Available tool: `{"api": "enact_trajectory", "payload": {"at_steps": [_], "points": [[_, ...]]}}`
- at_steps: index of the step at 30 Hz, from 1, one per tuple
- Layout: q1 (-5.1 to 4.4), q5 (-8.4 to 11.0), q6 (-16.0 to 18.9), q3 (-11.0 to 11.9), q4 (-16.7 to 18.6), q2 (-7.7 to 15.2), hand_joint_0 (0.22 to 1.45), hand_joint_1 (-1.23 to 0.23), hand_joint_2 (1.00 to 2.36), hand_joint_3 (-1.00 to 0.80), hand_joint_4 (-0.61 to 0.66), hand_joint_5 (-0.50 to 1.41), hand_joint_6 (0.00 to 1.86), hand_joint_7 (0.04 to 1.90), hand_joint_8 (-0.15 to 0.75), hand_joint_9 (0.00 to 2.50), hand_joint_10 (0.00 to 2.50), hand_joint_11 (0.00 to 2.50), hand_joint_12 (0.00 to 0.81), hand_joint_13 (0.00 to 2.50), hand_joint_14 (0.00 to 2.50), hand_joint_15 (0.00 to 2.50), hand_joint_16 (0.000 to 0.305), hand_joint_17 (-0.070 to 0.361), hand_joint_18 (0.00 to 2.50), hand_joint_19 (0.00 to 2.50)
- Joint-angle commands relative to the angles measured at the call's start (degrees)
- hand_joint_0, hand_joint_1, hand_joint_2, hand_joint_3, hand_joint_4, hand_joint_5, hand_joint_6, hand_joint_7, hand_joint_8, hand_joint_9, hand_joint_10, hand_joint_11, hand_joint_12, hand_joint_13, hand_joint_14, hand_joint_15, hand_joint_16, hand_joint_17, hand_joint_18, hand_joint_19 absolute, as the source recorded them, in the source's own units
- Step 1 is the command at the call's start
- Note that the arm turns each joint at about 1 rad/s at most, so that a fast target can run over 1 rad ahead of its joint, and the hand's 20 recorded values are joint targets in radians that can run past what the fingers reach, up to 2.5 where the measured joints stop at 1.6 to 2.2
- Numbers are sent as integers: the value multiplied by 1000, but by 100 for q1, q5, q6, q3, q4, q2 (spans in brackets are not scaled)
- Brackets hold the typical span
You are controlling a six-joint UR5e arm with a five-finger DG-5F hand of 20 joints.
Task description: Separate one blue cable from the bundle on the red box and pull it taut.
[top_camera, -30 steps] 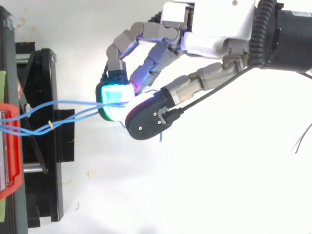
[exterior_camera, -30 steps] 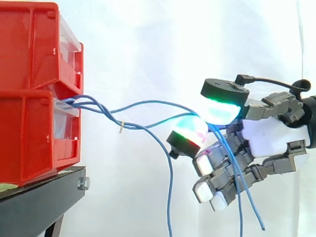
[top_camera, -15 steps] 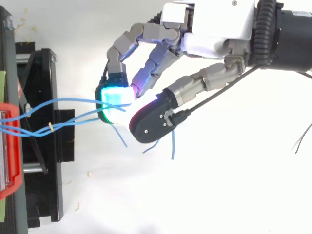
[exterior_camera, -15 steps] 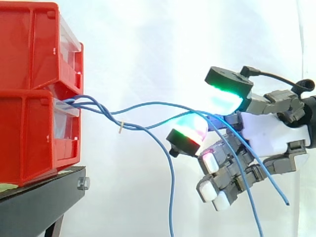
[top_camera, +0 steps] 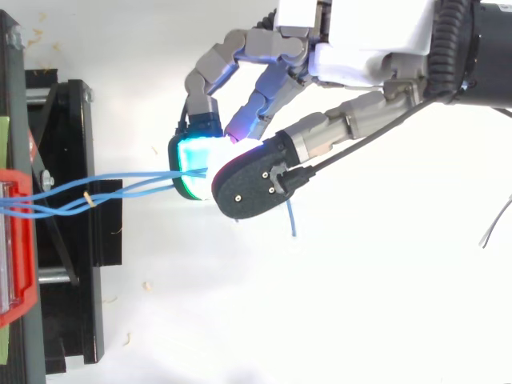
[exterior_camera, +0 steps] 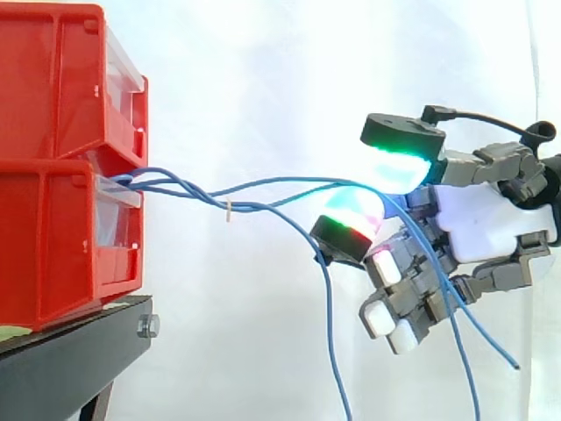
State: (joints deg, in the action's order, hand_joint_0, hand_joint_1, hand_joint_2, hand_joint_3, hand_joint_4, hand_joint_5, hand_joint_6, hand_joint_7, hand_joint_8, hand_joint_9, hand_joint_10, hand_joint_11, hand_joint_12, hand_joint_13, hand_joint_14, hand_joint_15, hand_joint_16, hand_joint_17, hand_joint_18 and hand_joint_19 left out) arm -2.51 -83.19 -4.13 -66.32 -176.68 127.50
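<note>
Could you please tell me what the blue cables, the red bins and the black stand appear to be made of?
Blue cables: thin wire, probably plastic-sheathed and smooth; they hold soft curves and droop.
Red bins: likely moulded plastic, glossy, with ribbed walls and clear fronts.
Black stand: probably metal, matt, with a bolt head at its edge.

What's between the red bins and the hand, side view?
In the side view, only blue cables span from the red bins to the hand, twisted together near the bins, with a small pale tie on them; white curtain behind.
</note>
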Motion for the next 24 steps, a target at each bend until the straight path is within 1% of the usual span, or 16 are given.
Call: {"api": "enact_trajectory", "payload": {"at_steps": [1, 7, 12, 14, 16, 20, 22, 23, 24], "points": [[4, -4, -1, 5, -33, -5, 589, -742, 1018, -284, -41, -145, 926, 926, 189, 970, 19, 553, 303, 790, 20, 486, 44, 99, 589, 577], [22, -4, -1, 5, -50, -5, 571, -711, 1023, -188, -94, -133, 933, 964, 174, 998, 18, 536, 303, 798, 20, 485, 44, 100, 594, 588], [22, -4, -18, -4, -68, -5, 574, -714, 1017, -162, -126, -124, 934, 961, 183, 1008, 19, 509, 315, 791, 19, 466, 47, 106, 589, 562], [22, 14, -18, -4, -68, -5, 576, -719, 1018, -154, -131, -120, 933, 962, 181, 994, 19, 487, 322, 769, 18, 452, 48, 107, 560, 541], [22, 14, -27, -4, -77, -5, 582, -736, 1018, -131, -138, -118, 933, 967, 167, 933, 15, 431, 312, 702, 17, 412, 46, 104, 518, 508], [22, 23, -159, -4, -182, -5, 603, -796, 1021, -74, -150, -117, 933, 993, 158, 889, 15, 417, 303, 656, 18, 392, 45, 101, 482, 463], [-31, 40, -537, 5, -376, -67, 620, -816, 1023, -65, -167, -122, 937, 1019, 156, 862, 17, 432, 300, 642, 17, 394, 43, 98, 456, 452], [-31, 40, -537, 5, -376, -67, 633, -821, 1022, -84, -174, -128, 944, 996, 151, 845, 18, 436, 294, 626, 18, 396, 42, 96, 438, 450], [-40, 40, -537, -4, -376, -76, 647, -828, 1025, -101, -176, -131, 945, 1014, 146, 838, 16, 444, 294, 621, 17, 395, 43, 96, 435, 442]]}}
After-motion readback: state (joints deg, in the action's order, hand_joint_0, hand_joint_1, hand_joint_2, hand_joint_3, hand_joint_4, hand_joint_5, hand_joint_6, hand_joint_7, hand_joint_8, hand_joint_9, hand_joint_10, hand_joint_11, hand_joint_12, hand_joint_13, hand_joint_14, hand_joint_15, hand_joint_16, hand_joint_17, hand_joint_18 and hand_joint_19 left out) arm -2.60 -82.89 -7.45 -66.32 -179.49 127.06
